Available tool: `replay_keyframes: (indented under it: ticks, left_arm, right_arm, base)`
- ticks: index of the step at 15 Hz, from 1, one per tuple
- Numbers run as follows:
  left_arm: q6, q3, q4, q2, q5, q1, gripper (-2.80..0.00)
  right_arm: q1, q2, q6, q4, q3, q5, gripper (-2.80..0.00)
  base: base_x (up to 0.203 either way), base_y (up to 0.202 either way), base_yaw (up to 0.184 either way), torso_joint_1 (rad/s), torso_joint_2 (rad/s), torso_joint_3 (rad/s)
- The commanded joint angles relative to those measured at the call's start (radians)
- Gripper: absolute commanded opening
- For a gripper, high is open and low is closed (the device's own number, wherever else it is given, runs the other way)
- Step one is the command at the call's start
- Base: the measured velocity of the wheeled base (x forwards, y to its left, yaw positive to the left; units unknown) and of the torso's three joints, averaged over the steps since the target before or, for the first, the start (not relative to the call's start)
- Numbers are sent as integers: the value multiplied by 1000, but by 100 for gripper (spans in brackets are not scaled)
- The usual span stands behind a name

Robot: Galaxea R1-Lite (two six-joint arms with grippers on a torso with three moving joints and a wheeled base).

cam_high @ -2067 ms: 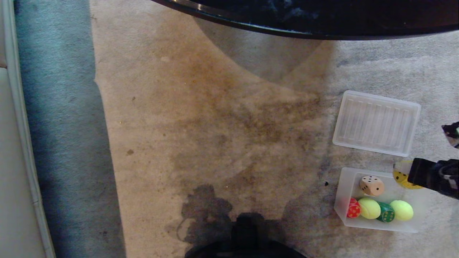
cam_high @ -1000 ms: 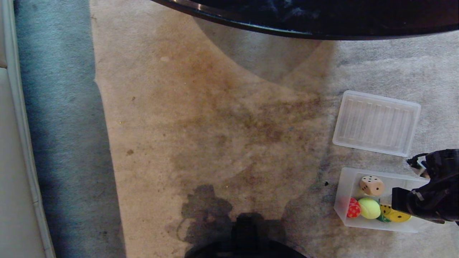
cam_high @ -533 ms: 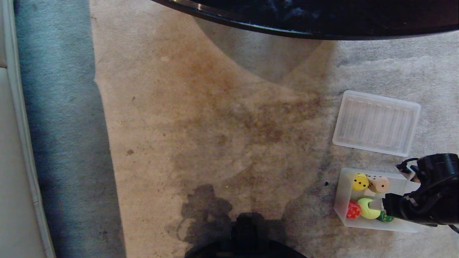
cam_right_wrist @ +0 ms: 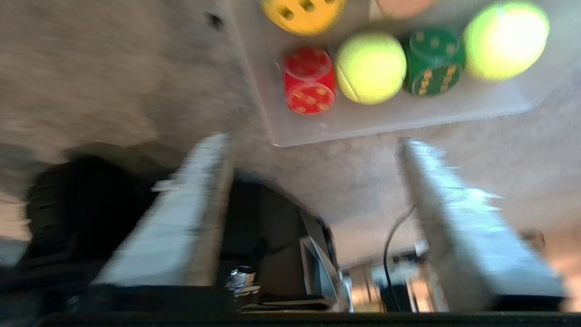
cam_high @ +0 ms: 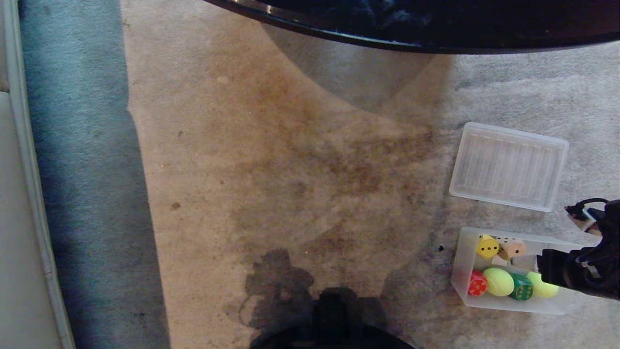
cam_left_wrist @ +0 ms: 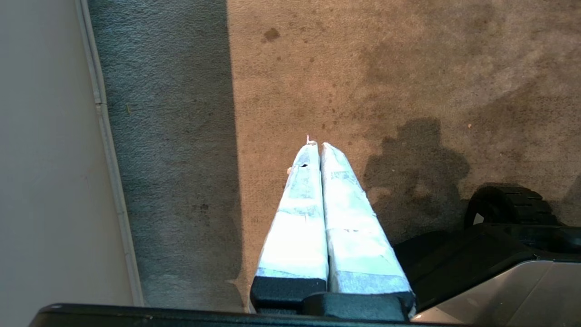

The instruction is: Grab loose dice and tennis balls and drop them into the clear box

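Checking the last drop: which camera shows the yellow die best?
Head view: the yellow die sits whole inside the clear box. Right wrist view cuts it off at the edge, blurred. Left wrist view shows no die.

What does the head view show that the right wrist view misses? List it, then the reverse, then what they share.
Only the head view shows the ribbed lid lying on the carpet beyond the clear box, and the dark table edge above.

Only the right wrist view shows the right pincer open, with nothing between its fingers.

Both show the clear box holding the yellow die, red die, green die, tan die and two tennis balls.
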Motion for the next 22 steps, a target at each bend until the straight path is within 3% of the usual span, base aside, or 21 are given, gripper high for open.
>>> replay_keyframes:
  ticks: [1,5,9,15,22]
  left_arm:
    - [-1,0,0,0,0,0,-280]
    - [-1,0,0,0,0,0,-280]
    - [-1,0,0,0,0,0,-280]
    - [-1,0,0,0,0,0,-280]
    - [-1,0,0,0,0,0,-280]
  right_arm:
    - [0,-149,2,7,21,5,-280]
    - [4,-327,-27,168,46,13,-280]
    - [7,-352,-43,204,54,14,-280]
    - [48,-812,-171,380,163,17,-280]
    - [62,-834,-190,397,189,13,-280]
  base:
    - [0,0,0,0,0,0]
    - [0,0,0,0,0,0]
    - [0,0,0,0,0,0]
    - [0,0,0,0,0,0]
    - [0,0,0,0,0,0]
